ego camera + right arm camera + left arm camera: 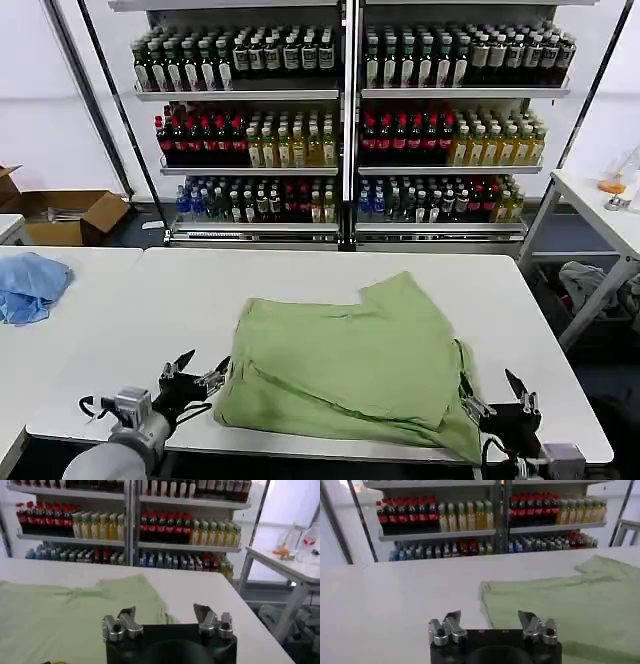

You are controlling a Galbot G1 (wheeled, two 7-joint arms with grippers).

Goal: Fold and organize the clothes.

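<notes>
From the head camera, the green shirt [350, 370] lies partly folded on the white table [300, 275]. It sits near the front edge, a bit toward the robot's right. One sleeve sticks out at the far side. The left gripper [197, 378] is just beside the shirt's near left corner, well above the table. Its two fingers are spread apart and hold nothing. The right gripper [497, 397] is at the shirt's near right corner, by the table's front edge. Its fingers are spread apart too, and nothing is between them. A light blue cloth [30, 285] lies on another table far off to the left. Behind the table stands a shelf full of bottles [345, 130].

From the left wrist camera, the left gripper [491, 623] is open, with bare table between its fingers. The shirt [570, 605] starts just past one finger and spreads away across the table [395, 600].

From the right wrist camera, the right gripper [165, 617] is open and empty. It hangs over the shirt's edge. The shirt [65, 610] covers the table on one side, and the bare table [210, 592] shows on the other.
</notes>
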